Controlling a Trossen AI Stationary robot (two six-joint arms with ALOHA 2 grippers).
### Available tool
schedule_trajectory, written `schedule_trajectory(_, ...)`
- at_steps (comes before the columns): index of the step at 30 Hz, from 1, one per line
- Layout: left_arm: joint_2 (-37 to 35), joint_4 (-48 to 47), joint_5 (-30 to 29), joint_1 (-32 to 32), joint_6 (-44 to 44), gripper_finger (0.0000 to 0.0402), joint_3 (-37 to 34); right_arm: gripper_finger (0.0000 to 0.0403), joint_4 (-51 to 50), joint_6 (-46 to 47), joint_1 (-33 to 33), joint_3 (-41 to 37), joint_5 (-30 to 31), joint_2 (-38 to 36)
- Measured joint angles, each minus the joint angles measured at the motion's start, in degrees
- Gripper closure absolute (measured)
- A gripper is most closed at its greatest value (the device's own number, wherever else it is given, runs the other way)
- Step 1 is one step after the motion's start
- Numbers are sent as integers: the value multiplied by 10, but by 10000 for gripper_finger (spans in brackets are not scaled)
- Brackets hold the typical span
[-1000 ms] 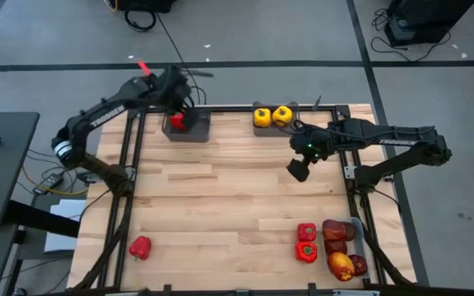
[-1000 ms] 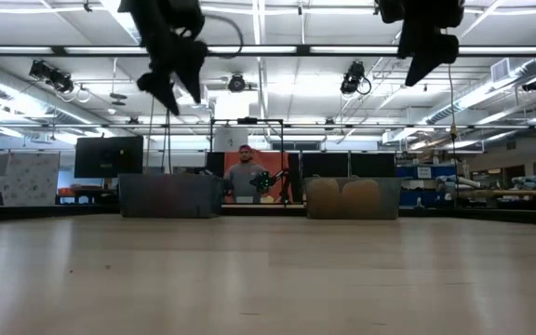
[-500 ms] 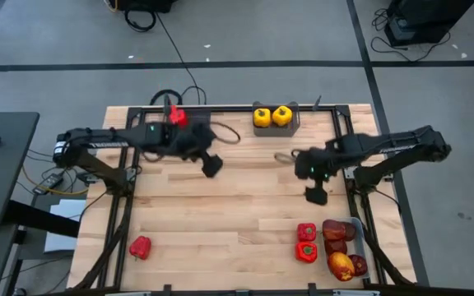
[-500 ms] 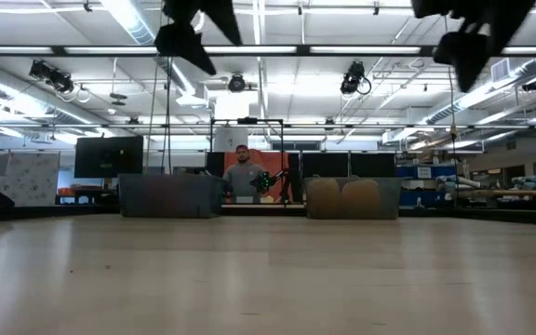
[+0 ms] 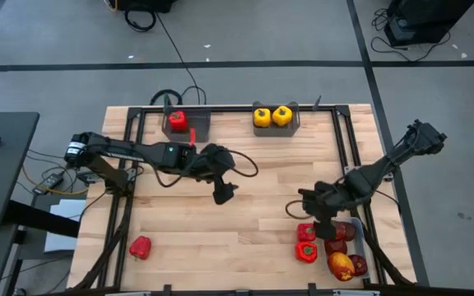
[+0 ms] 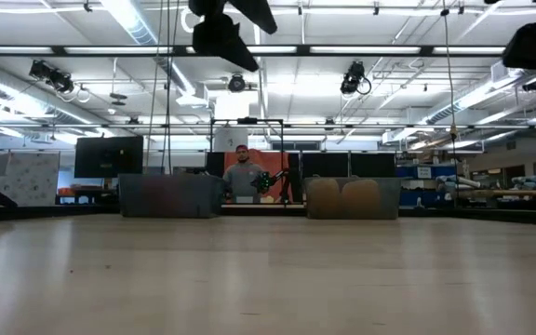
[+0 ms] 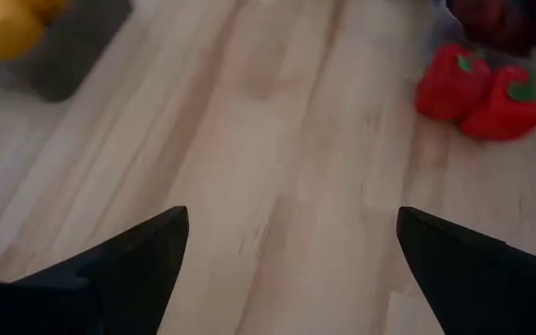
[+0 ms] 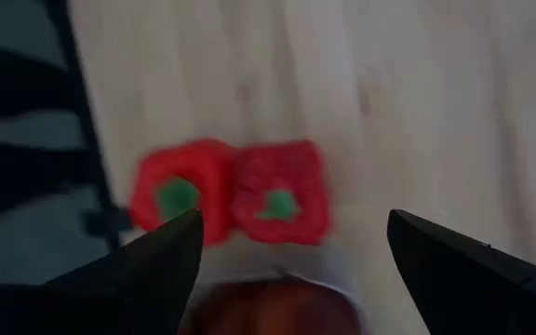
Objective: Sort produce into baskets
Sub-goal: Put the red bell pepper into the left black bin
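My left gripper (image 5: pixel 223 192) hangs open and empty over the middle of the table; its wrist view (image 7: pixel 291 251) shows bare wood between the fingers. My right gripper (image 5: pixel 320 217) is open and empty just above two red bell peppers (image 5: pixel 306 242) that stand on the table beside the clear tray (image 5: pixel 357 225) of dark red apples (image 5: pixel 341 247). These peppers lie ahead between its fingers in the right wrist view (image 8: pixel 231 195). One red pepper (image 5: pixel 178 121) sits in the far-left dark bin (image 5: pixel 197 127). Two yellow peppers (image 5: pixel 271 117) sit in the far-middle dark bin (image 5: pixel 291 125). Another red pepper (image 5: pixel 140 246) rests near the near-left corner.
A black frame (image 5: pixel 130 164) runs along the table's left, far and right sides. Bare wood (image 5: pixel 220 238) lies between the lone near-left pepper and the near-right group. A person (image 6: pixel 242 177) stands in the room beyond the far edge.
My left gripper has left the far-left bin, where the red pepper stays, and swung toward the table's middle and near edge. My right gripper has moved from beside the yellow peppers toward the near edge, ending over the two red peppers by the tray.
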Motion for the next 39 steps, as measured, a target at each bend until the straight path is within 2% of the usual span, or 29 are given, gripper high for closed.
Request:
schedule_trajectory(4,23,26,37,1,63,11,0,64,30,99,36,-10,23,15)
schedule_trajectory(8,41,42,77,0,100,11,0,81,32,179,55,-10,22,55)
schedule_trajectory(15,46,27,84,1,125,11,0,138,49,279,59,-3,10,112)
schedule_trajectory(22,46,18,84,1,164,11,0,216,62,340,42,-1,-3,141)
schedule_trajectory(29,46,-13,85,1,167,11,0,293,39,383,35,-1,-28,143)
schedule_trajectory(37,46,-31,83,1,154,11,0,390,18,373,31,-2,-36,140)
schedule_trajectory(39,46,-31,80,1,142,11,0,394,15,362,28,1,-32,139)
